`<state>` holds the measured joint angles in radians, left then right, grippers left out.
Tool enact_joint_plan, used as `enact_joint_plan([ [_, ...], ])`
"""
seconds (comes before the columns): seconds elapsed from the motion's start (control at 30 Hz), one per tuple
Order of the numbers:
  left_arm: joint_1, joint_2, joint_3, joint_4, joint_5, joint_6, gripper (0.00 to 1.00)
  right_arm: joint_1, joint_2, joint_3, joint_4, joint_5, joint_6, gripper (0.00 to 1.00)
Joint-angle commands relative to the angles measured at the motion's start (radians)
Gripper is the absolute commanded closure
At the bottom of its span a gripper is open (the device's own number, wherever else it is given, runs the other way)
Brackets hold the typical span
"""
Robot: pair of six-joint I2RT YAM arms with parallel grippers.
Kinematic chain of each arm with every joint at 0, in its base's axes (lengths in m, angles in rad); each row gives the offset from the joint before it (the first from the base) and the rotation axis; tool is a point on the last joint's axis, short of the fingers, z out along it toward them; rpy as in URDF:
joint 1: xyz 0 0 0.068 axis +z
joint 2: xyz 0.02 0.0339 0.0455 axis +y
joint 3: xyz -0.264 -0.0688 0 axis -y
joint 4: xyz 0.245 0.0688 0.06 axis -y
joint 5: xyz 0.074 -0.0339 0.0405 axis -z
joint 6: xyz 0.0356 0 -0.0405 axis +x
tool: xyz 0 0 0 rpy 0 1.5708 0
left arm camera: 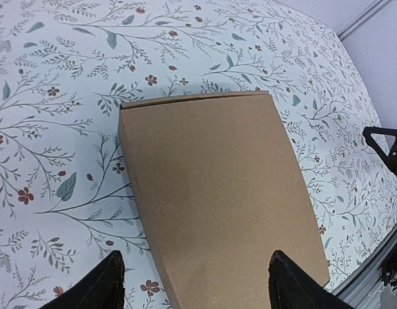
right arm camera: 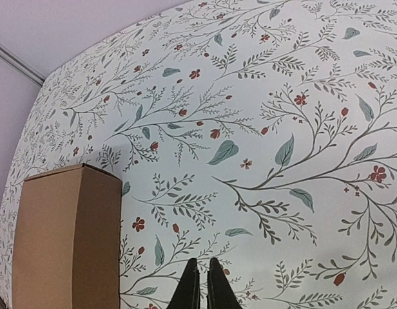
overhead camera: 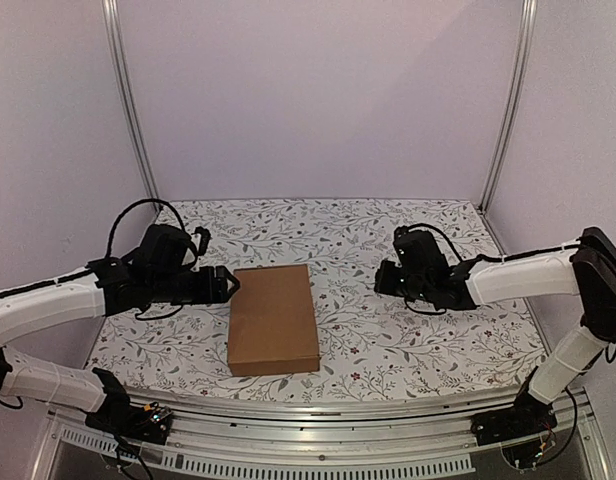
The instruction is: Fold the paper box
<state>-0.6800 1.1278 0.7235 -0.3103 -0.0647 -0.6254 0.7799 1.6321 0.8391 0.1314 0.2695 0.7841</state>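
Right gripper (right arm camera: 200,288) over the floral table cover (right arm camera: 282,129).
Its fingers stand almost together, gripping nothing; the closed paper box (right arm camera: 66,238) lies apart at lower left.

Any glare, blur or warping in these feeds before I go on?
Top external: soft, even light, no glare; the paper box is fairly sharp, with barely any shadow. Left wrist: box crisp, the table edge bows from lens distortion. Right wrist: same bowing, box stretched at the left edge; nothing blurred.
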Motion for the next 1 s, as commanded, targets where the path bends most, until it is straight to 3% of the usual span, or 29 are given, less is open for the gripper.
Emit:
enact_joint_plan([
  [0.0, 0.025, -0.019, -0.071, -0.048, -0.126, -0.052, 0.23, 0.002, -0.101, 0.012, -0.178, -0.036, -0.135, 0.98],
  [0.17, 0.068, 0.014, -0.148, -0.017, -0.165, -0.110, 0.19, 0.004, -0.216, -0.011, -0.246, -0.043, -0.162, 1.00],
  [0.33, 0.115, 0.093, -0.193, 0.110, -0.057, -0.122, 0.18, 0.005, -0.294, -0.052, -0.274, -0.044, -0.163, 1.00],
  [0.6, 0.121, 0.282, -0.145, 0.192, 0.049, -0.114, 0.18, 0.007, -0.368, -0.121, -0.302, -0.042, -0.139, 1.00],
  [0.97, 0.111, 0.472, 0.046, 0.240, 0.210, -0.099, 0.18, 0.006, -0.552, -0.199, -0.394, -0.023, -0.113, 1.00],
])
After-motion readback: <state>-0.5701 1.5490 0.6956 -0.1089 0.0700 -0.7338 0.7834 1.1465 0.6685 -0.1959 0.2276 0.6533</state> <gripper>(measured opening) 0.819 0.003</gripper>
